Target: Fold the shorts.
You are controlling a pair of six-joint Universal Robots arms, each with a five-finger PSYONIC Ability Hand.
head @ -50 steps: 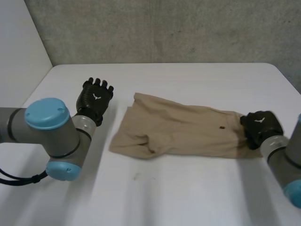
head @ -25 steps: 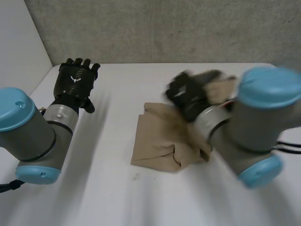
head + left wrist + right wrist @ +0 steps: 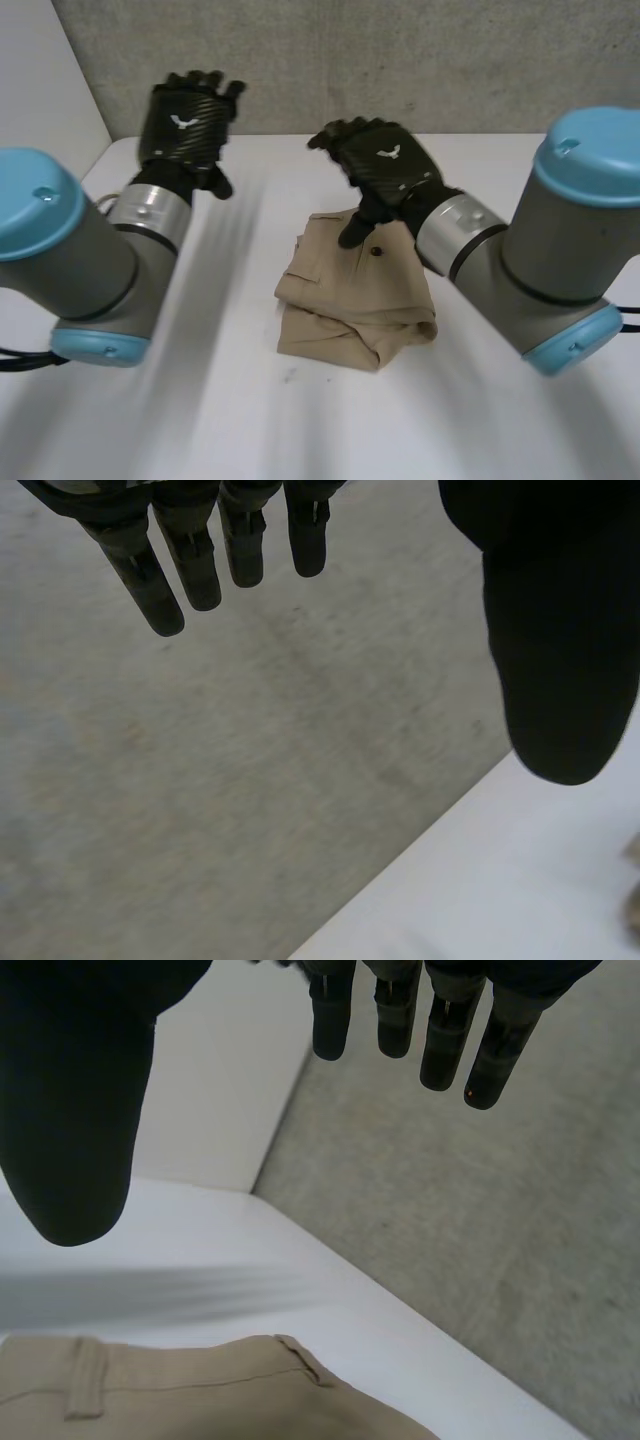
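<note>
The shorts (image 3: 352, 305) lie folded into a compact tan bundle near the middle of the white tabletop (image 3: 200, 420), with layers stacked and a rolled fold along the near edge. A small dark button (image 3: 376, 251) shows on the top layer, towards the far side.

The right hand (image 3: 378, 160) hangs in the air above the far edge of the bundle and holds nothing. Its fingers are spread loosely and its thumb points down towards the cloth, but whether the thumb tip touches the fabric is hard to judge from the head view. In the right wrist view the fingers (image 3: 398, 1015) are straight and apart from the thumb (image 3: 70, 1110), with open space between them. Below the palm lies the waistband end of the shorts, with a belt loop (image 3: 85, 1390) on it, resting on the tabletop in front of the grey wall (image 3: 480, 1260).

The left hand (image 3: 186, 122) is raised well off to the left of the shorts, over the far left part of the tabletop, palm turned away and empty. In the left wrist view its fingers (image 3: 195, 565) are straight and stand wide of the thumb (image 3: 560, 650), against the grey wall. A tan sliver (image 3: 633, 905) on the tabletop beyond the thumb is perhaps an edge of the shorts
</note>
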